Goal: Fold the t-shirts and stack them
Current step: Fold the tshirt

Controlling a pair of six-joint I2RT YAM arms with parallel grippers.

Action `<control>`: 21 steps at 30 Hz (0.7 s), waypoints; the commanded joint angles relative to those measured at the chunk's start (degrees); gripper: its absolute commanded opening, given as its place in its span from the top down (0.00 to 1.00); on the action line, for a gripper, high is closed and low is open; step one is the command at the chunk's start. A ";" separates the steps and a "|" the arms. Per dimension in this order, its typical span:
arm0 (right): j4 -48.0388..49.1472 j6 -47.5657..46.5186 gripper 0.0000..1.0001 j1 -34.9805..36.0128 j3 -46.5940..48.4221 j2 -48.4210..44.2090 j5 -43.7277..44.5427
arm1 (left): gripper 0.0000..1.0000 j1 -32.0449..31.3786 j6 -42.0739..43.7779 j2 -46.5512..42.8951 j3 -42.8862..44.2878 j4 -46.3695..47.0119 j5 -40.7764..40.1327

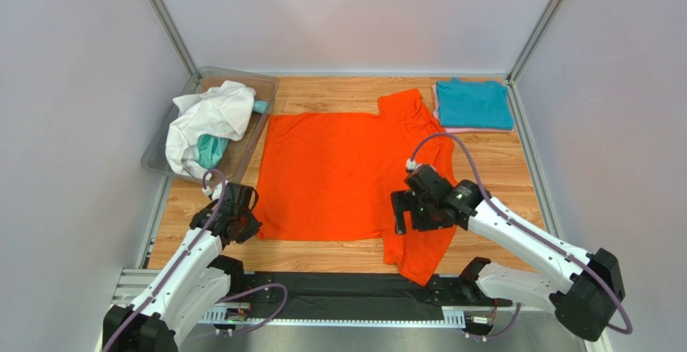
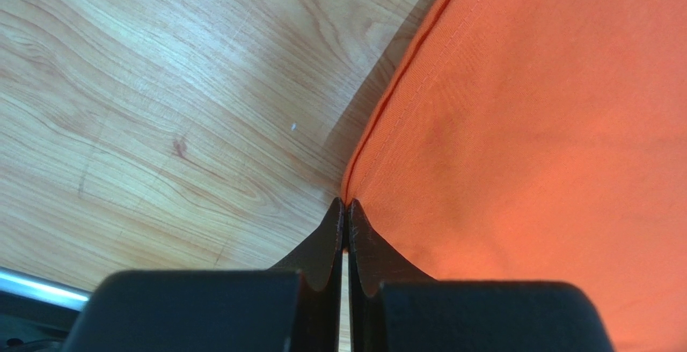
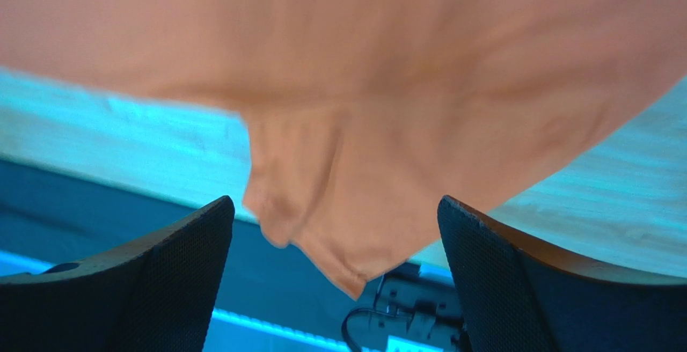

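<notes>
A bright orange t-shirt (image 1: 331,175) lies spread flat across the middle of the wooden table. One sleeve points to the back right and the other hangs over the near edge. My left gripper (image 1: 244,225) is at the shirt's near-left corner. Its fingertips (image 2: 345,203) are pressed together right on the orange hem (image 2: 387,102). My right gripper (image 1: 413,217) hovers open over the near-right sleeve. In the right wrist view that sleeve (image 3: 387,207) lies below, between the wide-apart fingers (image 3: 185,239). A folded teal t-shirt (image 1: 473,102) rests on a pink one (image 1: 476,130) at the back right.
A clear plastic bin (image 1: 266,86) at the back left holds a crumpled white t-shirt (image 1: 211,114) and a teal one (image 1: 211,151). A black strip and metal rail (image 1: 339,288) run along the near edge by the arm bases. Grey walls enclose the table.
</notes>
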 commanded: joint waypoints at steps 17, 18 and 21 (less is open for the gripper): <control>2.51 13.77 0.34 25.20 -14.41 2.53 -7.88 | 1.00 0.28 -0.12 -0.31 1.03 -1.81 1.51; 2.60 13.68 0.35 25.20 -14.68 3.05 -7.79 | 1.00 0.28 -0.29 -0.31 0.95 -1.89 1.33; 2.60 13.94 0.44 25.28 -15.73 4.02 -8.06 | 1.00 0.28 -0.55 -0.22 0.95 -1.89 1.42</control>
